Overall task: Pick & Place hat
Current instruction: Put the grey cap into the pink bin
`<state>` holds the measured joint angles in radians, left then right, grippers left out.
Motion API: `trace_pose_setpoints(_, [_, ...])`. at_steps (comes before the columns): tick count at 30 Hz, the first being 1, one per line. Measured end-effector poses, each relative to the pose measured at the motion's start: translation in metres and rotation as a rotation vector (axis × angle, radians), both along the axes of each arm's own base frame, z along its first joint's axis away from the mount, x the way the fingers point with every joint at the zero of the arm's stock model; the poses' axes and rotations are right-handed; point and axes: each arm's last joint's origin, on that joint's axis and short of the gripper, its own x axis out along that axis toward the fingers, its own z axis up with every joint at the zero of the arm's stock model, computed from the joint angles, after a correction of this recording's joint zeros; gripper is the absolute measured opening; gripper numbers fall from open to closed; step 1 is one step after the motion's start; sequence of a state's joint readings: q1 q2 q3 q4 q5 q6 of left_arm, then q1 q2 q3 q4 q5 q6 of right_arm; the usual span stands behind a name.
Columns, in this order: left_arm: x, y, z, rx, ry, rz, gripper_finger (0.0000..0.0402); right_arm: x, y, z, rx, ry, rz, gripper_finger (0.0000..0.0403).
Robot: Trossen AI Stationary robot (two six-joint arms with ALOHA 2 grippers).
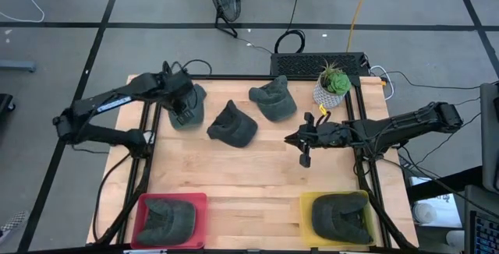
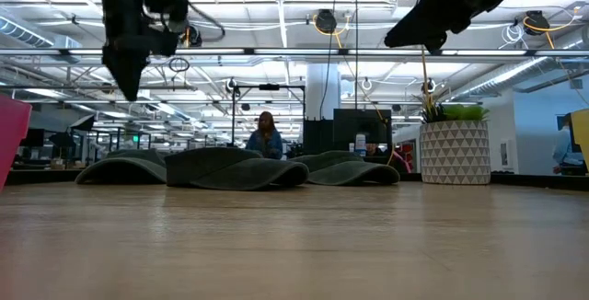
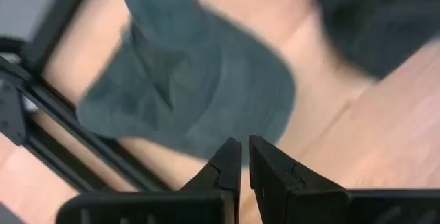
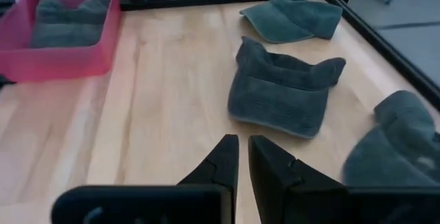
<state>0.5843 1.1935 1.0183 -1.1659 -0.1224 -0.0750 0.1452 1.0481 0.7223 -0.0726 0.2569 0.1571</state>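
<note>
A: Where are the hats?

B: Three loose ones along the far edge of the bench (image 1: 257, 168). Left hat (image 1: 189, 107) sits near the far-left corner, middle hat (image 1: 232, 124) is just right of it, right hat (image 1: 274, 99) is next to the plant (image 1: 333, 83) in the far-right corner. None touch.

A: Bins?

B: Red bin (image 1: 170, 220) at the near-left corner, one hat inside. Yellow bin (image 1: 337, 217) at the near-right corner, also one hat inside.

A: Left gripper?

B: Left gripper (image 3: 245, 163) hovers over the left hat, at its near edge. Fingers nearly together, only a thin slit between them, nothing held. In the low view it hangs well clear of the bench top.

A: Right gripper?

B: Right gripper (image 4: 243, 157) is up in the air near the right edge, about midway along it, pointing across the bench toward the middle hat. Fingers close together with the same narrow gap, and empty.

A: Anything else?

B: A person (image 2: 266, 137) in the room behind, far off. Keyboard (image 1: 316, 65) just past the far edge.
</note>
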Motion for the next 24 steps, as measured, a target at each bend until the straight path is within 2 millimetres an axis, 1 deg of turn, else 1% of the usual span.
trace_pose_setpoints(7, [0.015, 0.027, -0.038, -0.133, 0.192, -0.109, 0.0037, -0.001, 0.01, 0.0, 0.057, -0.008, 0.017, 0.0022])
trace_pose_setpoints(10, [0.016, 0.038, -0.051, -0.158, 0.26, -0.128, 0.0037, -0.001, 0.016, -0.001, 0.062, -0.001, 0.039, 0.0022])
trace_pose_setpoints(13, [0.012, 0.048, -0.059, -0.182, 0.296, -0.14, 0.0037, -0.001, 0.021, -0.004, 0.059, 0.01, 0.062, 0.0022])
trace_pose_setpoints(17, [0.006, 0.059, -0.061, -0.162, 0.309, -0.114, 0.0039, 0.001, 0.025, -0.007, 0.055, 0.026, 0.076, 0.0022])
trace_pose_setpoints(20, [0.003, 0.062, -0.061, -0.2, 0.26, -0.115, 0.006, 0.002, 0.026, -0.009, 0.051, 0.04, 0.077, 0.0022])
trace_pose_setpoints(24, [0.0, 0.066, -0.061, -0.217, 0.24, -0.112, 0.012, 0.003, 0.026, -0.012, 0.046, 0.057, 0.077, 0.0022])
